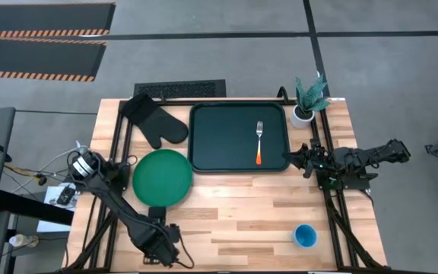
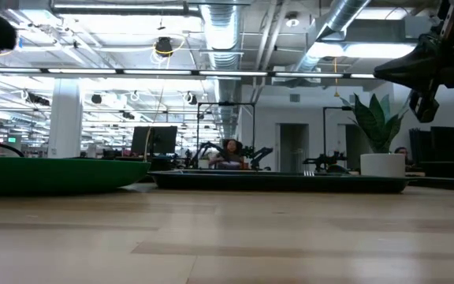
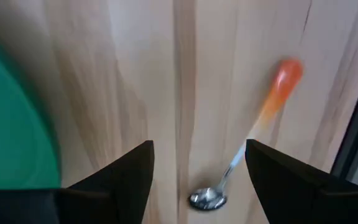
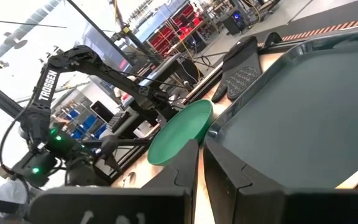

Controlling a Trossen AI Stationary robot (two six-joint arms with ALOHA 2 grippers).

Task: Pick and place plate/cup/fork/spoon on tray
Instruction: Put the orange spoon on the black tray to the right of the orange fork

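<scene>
The spoon (image 3: 247,134) lies flat on the wood near the table's near-left corner, with its orange handle and silver bowl (image 3: 207,199) showing in the left wrist view. My left gripper (image 3: 197,152) is open above it and points down, its fingers standing on either side of the bowl end without touching. In the high view this gripper (image 1: 162,247) hides the spoon. The green plate (image 1: 162,177) rests on the table left of the dark tray (image 1: 204,137). The fork (image 1: 259,142) lies on the tray. The blue cup (image 1: 305,236) stands at the near right. My right gripper (image 1: 296,158) is shut and empty, raised by the tray's right rim.
A black oven mitt (image 1: 152,120) lies at the far left beside the tray. A white pot with a plant (image 1: 308,103) stands at the far right corner. Bare wood lies between the plate and the cup. Cables and a box sit off the table's left edge (image 1: 63,190).
</scene>
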